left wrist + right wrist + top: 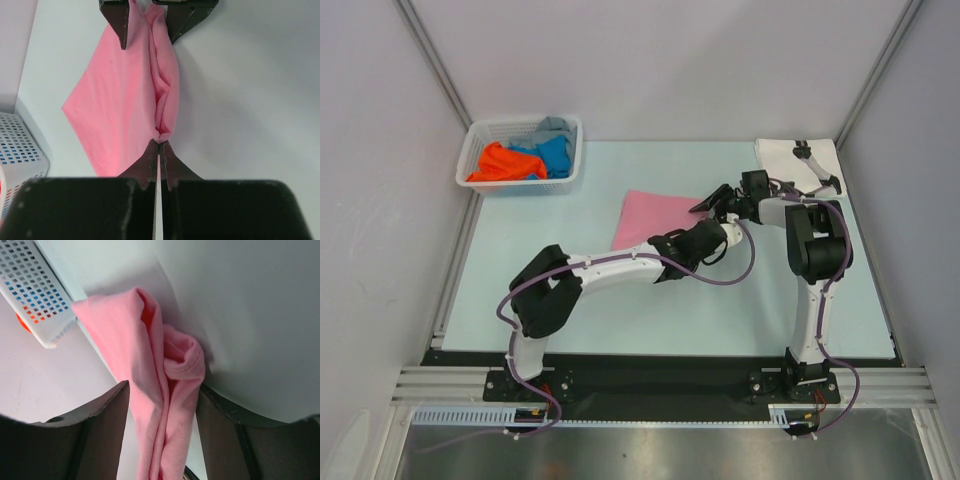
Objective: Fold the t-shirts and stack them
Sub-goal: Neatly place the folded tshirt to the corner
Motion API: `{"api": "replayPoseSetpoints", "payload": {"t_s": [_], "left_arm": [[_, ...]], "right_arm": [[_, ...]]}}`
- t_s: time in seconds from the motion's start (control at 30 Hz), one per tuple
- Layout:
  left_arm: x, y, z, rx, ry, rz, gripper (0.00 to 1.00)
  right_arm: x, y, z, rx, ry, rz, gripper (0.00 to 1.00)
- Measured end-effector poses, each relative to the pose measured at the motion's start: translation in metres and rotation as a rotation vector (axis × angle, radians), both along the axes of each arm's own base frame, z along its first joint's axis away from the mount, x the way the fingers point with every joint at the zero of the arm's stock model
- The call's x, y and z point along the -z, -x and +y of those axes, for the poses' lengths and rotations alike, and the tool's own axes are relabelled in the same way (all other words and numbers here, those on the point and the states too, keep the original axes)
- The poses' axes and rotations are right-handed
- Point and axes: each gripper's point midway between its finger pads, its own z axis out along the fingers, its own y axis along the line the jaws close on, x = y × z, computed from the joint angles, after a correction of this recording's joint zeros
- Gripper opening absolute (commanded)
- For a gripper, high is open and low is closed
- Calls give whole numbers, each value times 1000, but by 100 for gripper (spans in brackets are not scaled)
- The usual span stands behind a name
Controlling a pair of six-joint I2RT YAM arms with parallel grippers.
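**A:** How far along is this looking?

**B:** Early, I'd say. The pink t-shirt (655, 215) is lying mid-desk (570, 300), mostly flat, with its right-hand edge standing up in a bunched ridge. It looks mid-fold, not finished.

**A:** Who is holding it?

**B:** The left end effector (159, 145) is pinching the near end of that ridge, its fingers pressed together on the cloth. The right end effector (162, 390) is sitting at the far end, its fingers apart and bunched pink cloth filling the gap. Whether it is squeezing, I cannot tell.

**A:** And the others?

**B:** The white t-shirt with black print (782, 160) is lying flat at the far right corner, and it seems to be starting the stack. The orange t-shirt (500, 162), the blue t-shirt (555, 155) and the grey t-shirt (552, 126) are sitting crumpled in the basket (520, 186) at the far left. So three seem to be waiting, and the pink one is needing its fold finished before going onto the white.
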Motion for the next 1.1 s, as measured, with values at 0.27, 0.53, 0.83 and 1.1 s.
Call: {"api": "replayPoseSetpoints", "payload": {"t_s": [0.27, 0.53, 0.83, 1.1], "left_arm": [[-8, 1, 1, 2, 15, -6, 1], [-4, 7, 5, 17, 14, 13, 0], [-5, 33, -2, 59, 122, 164, 51], [-113, 60, 49, -54, 479, 177, 52]], "right_arm": [[0, -9, 1, 28, -22, -13, 58], [10, -21, 0, 40, -2, -34, 14], [12, -34, -1, -21, 68, -101, 0], [-6, -53, -16, -179, 281, -286, 0]]}}
